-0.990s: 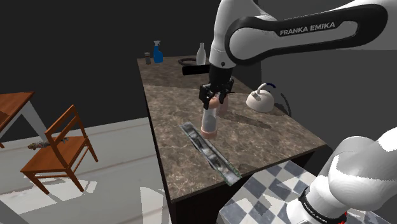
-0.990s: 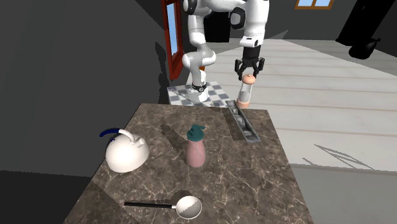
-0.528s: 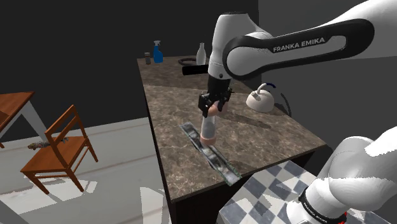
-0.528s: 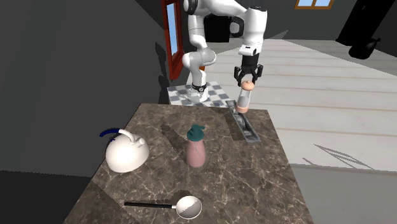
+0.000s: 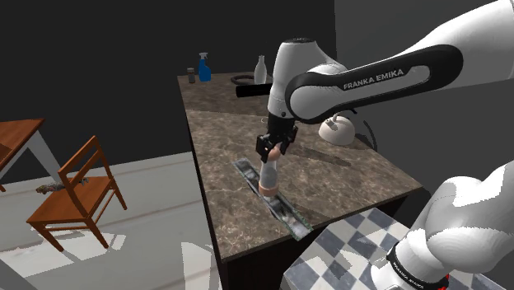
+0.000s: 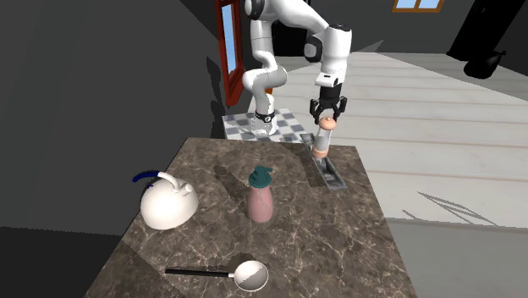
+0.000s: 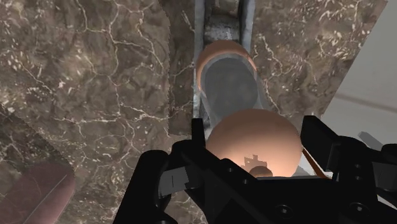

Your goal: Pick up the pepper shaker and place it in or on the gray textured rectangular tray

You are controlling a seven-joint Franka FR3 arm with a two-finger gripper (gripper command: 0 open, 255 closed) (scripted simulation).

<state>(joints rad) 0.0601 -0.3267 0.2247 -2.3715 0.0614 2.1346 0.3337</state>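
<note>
As the gripper (image 5: 273,150) clasps it, the shaker (image 5: 268,174) seemingly touches the tray (image 5: 289,213).

Likely home kitchen, stone counter (image 6: 338,245), kettle (image 6: 167,206), ladle (image 6: 239,273)

Shows pepper shaker (image 5: 268,175) upright over middle of tray, tray near counter (image 5: 222,140) edge; kettle (image 5: 338,132) well apart at shoulder view's right; chair (image 5: 78,194) on floor (image 5: 148,239) at left.

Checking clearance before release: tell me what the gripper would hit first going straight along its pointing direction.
The pepper shaker clasped in the gripper, then the gray tray directly beneath; whether its base touches the tray is unclear.
</note>
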